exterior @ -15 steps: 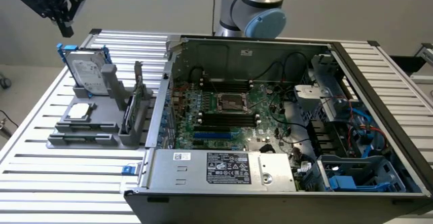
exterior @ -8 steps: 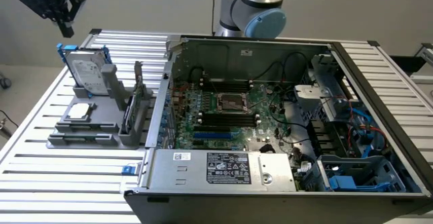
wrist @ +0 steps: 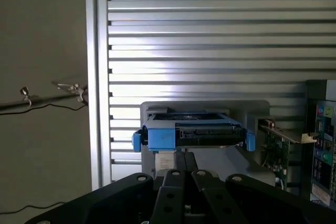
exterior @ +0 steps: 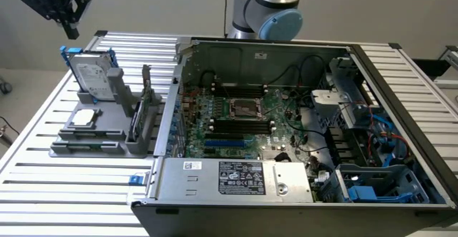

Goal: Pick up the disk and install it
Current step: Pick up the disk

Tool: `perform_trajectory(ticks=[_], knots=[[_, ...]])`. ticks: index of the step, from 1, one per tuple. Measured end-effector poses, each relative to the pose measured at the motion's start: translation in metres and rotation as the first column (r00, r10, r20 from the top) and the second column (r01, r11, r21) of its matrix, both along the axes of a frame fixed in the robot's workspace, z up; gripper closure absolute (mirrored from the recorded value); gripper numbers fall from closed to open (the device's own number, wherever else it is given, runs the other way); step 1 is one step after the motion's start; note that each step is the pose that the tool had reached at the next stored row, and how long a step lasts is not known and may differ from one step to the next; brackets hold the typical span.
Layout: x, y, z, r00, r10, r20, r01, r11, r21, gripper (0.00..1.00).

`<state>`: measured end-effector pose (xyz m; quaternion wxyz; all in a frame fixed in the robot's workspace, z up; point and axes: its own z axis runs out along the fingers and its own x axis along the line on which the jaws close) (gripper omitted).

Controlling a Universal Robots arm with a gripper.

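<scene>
One disk to fetch, upright on edge in the grey holder on the slatted table, at the exterior view's left, beside the open computer case but outside it. Edge-on in the wrist view, with blue carrier framing the metal body. Small square chip lying flat on the same holder, not the target.

Gripper high above the holder, well apart from the disk, fingers pressed together with nothing between them. No contact yet.

Handling, as judgement only:
- Rigid, no give, fairly dense for its bulk.
- Smooth metal faces, probably slippery.
- Shock-sensitive, so no dropping or knocking against the holder walls.
- Best taken near the free upper edge, pinched across the two flat faces or on the blue plastic rails.
- Plastic likely grippier, though it may flex slightly.
- Connector edge and label best left alone.
- Probably snug in its slot, so risk of jamming if tilted.
</scene>
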<state>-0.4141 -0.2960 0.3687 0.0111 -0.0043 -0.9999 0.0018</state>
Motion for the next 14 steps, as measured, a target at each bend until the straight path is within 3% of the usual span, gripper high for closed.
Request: perform_trajectory(ticks=[14], knots=[[-0.0001,0.0004,0.0001,0.9999,0.013,-0.0002,-0.013,0.9999,0.0001,0.89]])
